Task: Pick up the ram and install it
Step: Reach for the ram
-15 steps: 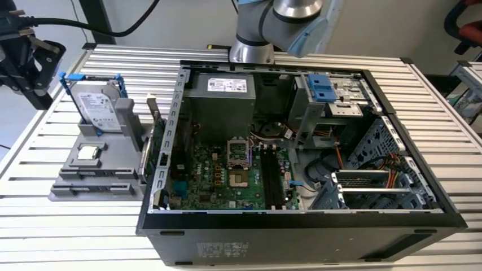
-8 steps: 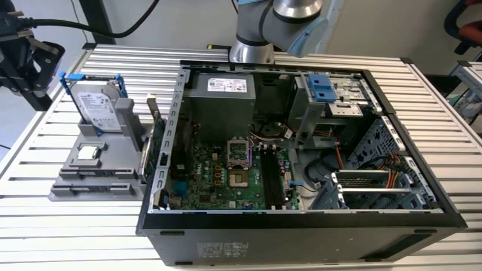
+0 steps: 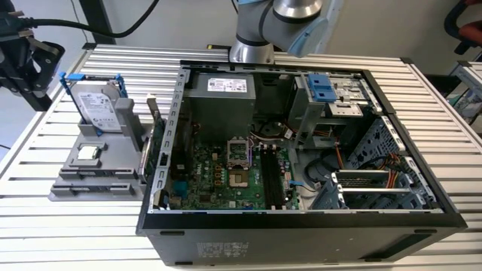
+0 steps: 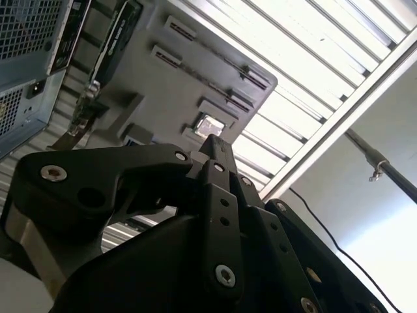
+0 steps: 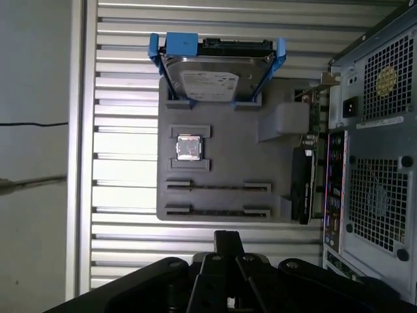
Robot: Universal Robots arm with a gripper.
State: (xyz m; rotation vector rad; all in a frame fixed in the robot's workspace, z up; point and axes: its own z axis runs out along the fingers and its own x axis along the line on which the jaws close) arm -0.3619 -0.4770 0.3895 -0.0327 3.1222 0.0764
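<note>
You have not picked up the ram (image 5: 218, 187) yet. It stands on its thin edge in the gray holder (image 5: 260, 163) on the tabletop (image 5: 124, 130), beside the computer case (image 5: 371, 130). Your gripper (image 5: 228, 237) hangs above the holder, pinched narrow and holding nothing. All the work is left.

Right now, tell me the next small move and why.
Probably bring the gripper down over the nearer ram stick in the gray holder. In the first wrist view the gripper hangs clear of the holder, carrying nothing, and that stick lies untouched in its slot.
</note>
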